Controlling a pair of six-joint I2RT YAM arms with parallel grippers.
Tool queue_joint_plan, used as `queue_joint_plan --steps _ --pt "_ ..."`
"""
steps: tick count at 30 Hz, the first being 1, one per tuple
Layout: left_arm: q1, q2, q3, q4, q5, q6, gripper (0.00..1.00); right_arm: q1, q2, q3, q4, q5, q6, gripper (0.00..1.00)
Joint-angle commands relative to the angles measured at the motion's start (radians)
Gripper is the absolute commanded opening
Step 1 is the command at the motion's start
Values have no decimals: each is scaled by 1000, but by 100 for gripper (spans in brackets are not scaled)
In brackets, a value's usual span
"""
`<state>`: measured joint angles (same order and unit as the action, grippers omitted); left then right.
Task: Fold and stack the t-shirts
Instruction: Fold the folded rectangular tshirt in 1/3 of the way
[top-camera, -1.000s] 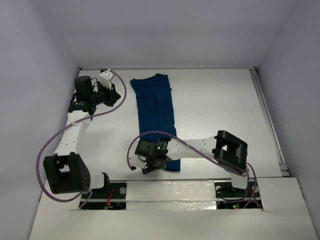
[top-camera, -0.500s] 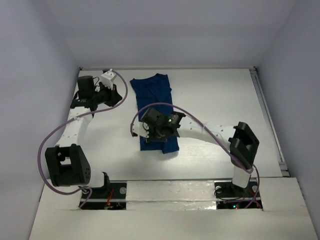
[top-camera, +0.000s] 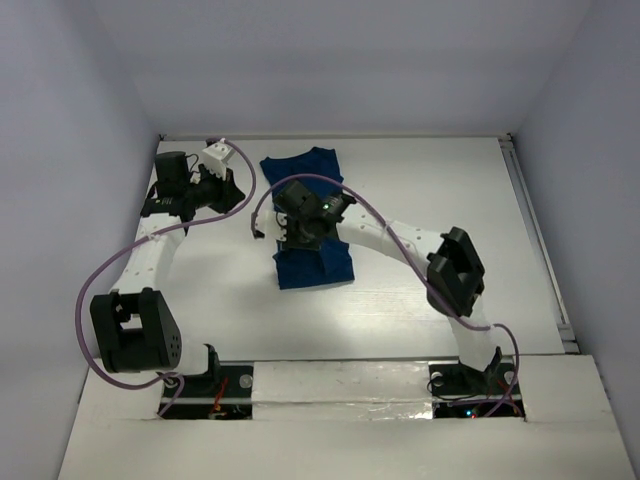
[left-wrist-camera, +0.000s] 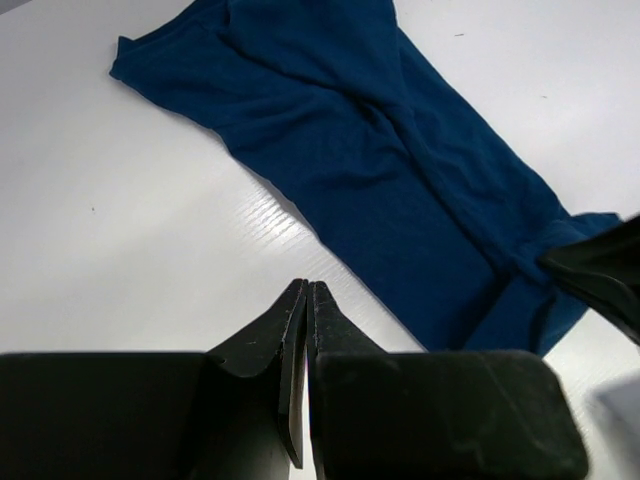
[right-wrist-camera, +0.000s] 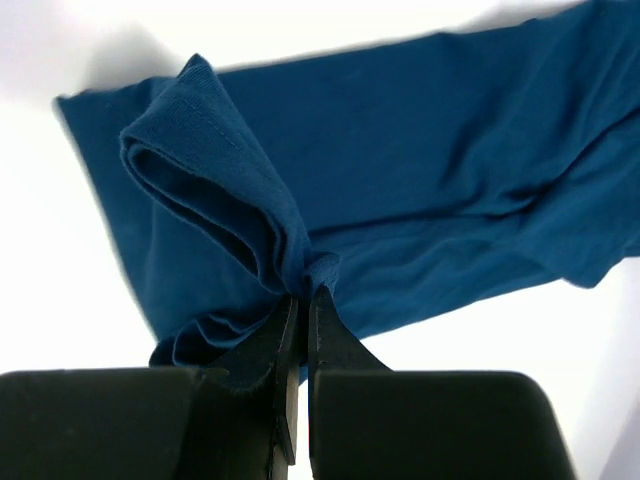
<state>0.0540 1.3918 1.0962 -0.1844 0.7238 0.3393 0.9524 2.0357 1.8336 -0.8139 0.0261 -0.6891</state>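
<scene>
Right gripper (right-wrist-camera: 300, 295): jaws nearly together, pinching a bunched fold of the t-shirt (top-camera: 316, 268) between the tips. In the right wrist view the pinched cloth rises off the layer below as a rounded loop with a stitched hem along its edge.

Left gripper (left-wrist-camera: 305, 292): jaws pressed together, nothing between them. It hangs over bare table (top-camera: 440, 200) just left of the shirt's far end, apart from the cloth.

T-shirt: dark navy, lying left of the table's middle as a narrow strip that runs from the far edge toward the arms. Its near part is doubled over, and the right gripper holds the lifted end above the middle of the strip. The far end lies flat with soft creases.

Right arm: reaches from its base at the near right diagonally across to the shirt. A purple cable (top-camera: 100, 290) loops along the left arm.
</scene>
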Motion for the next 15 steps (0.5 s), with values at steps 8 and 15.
queue_joint_plan --steps 8,15 --pt "4 -28 27 10 29 20 0 -98 167 286 -85 5 -85 0" --pt "4 -20 27 14 35 18 0 -127 231 426 -113 21 -93 0"
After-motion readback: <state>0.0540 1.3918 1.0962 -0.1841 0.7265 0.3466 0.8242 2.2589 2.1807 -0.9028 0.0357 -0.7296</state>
